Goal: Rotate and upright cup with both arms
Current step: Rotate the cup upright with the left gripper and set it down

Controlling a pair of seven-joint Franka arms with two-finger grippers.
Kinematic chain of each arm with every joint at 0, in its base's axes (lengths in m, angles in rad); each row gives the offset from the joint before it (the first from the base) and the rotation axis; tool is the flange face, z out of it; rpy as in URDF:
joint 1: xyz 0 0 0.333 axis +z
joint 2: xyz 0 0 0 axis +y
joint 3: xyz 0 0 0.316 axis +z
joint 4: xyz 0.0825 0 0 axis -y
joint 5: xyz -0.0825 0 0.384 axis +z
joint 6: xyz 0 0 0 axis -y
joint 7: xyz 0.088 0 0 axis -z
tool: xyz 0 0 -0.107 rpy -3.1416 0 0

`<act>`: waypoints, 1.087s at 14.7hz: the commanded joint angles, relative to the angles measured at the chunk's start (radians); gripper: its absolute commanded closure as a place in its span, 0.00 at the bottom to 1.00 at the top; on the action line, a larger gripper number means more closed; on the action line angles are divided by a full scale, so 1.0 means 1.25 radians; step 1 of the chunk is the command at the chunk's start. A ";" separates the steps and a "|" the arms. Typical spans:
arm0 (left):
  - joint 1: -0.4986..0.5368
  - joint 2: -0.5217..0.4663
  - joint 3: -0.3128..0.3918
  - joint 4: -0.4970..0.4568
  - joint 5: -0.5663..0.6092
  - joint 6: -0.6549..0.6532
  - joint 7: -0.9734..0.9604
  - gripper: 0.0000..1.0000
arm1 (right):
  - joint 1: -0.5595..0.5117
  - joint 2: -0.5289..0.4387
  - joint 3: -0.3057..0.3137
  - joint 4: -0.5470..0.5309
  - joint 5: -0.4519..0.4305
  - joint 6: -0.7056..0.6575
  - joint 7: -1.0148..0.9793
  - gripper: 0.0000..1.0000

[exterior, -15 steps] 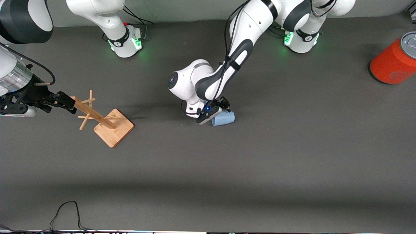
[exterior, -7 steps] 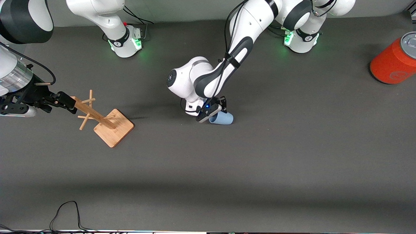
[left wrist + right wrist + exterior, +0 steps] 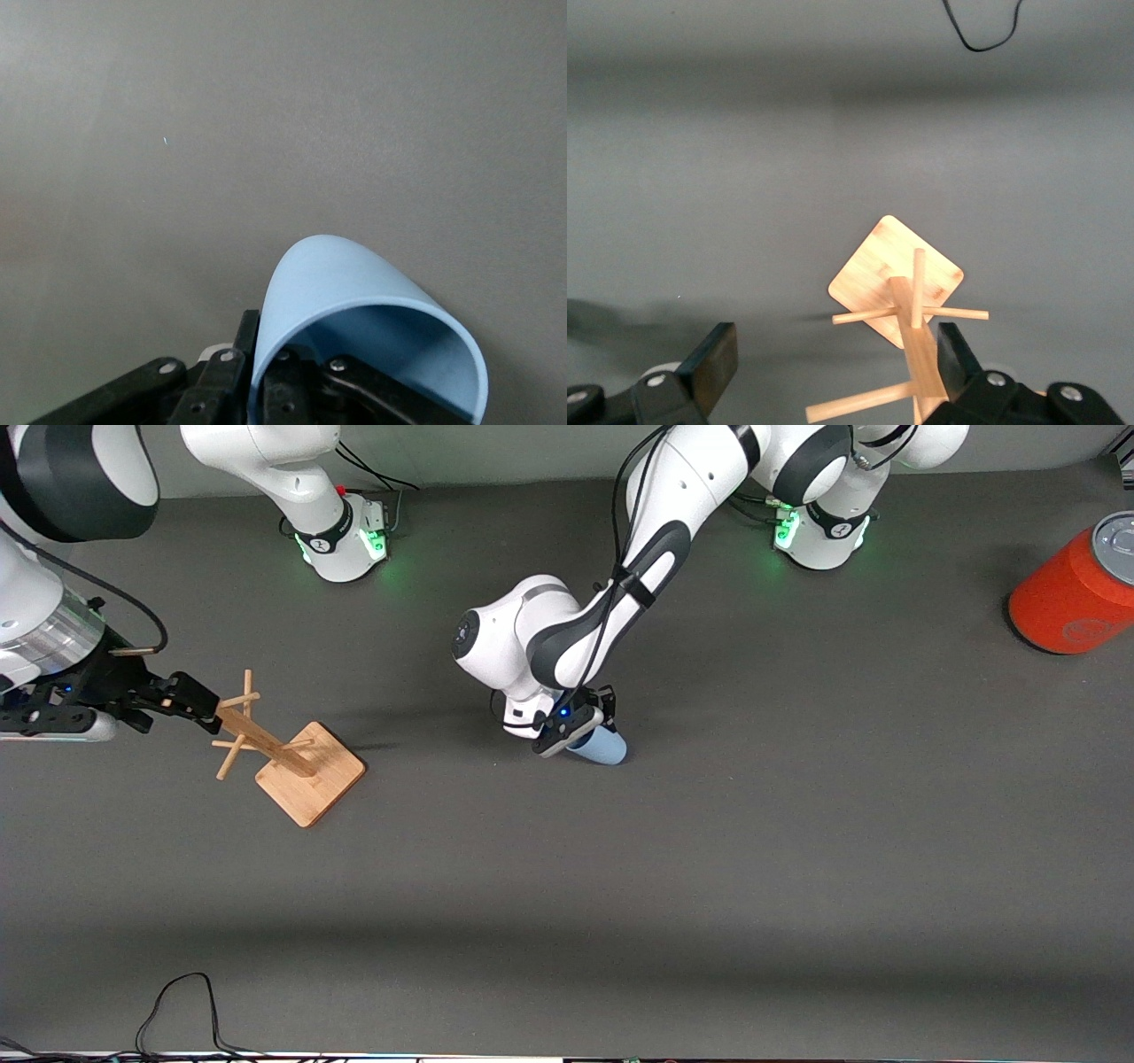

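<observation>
The left gripper (image 3: 592, 728), near the middle of the table (image 3: 797, 850), has pinched the pale-blue cup (image 3: 599, 746) by its rim wall. It should lift slowly, keeping the thin wall from slipping. The right gripper (image 3: 199, 704) waits, fingers spread high above the wooden mug tree (image 3: 275, 748).

Left gripper (image 3: 592, 731) low, fingers clamped; right gripper (image 3: 833, 372) raised, fingers spread wide
</observation>
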 commanded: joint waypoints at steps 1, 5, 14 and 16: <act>0.041 -0.100 0.003 -0.004 -0.082 -0.037 0.101 0.95 | 0.003 -0.008 -0.003 -0.010 0.000 0.012 -0.013 0.00; 0.139 -0.245 -0.008 -0.127 -0.142 0.041 0.198 0.96 | 0.002 -0.010 -0.005 -0.010 0.000 0.012 -0.022 0.00; 0.317 -0.637 -0.007 -0.739 -0.327 0.441 0.557 0.98 | 0.003 -0.007 -0.009 -0.010 0.001 0.012 -0.022 0.00; 0.332 -0.637 -0.005 -0.788 -0.394 0.490 0.647 0.98 | 0.003 -0.008 -0.009 -0.009 0.001 0.012 -0.022 0.00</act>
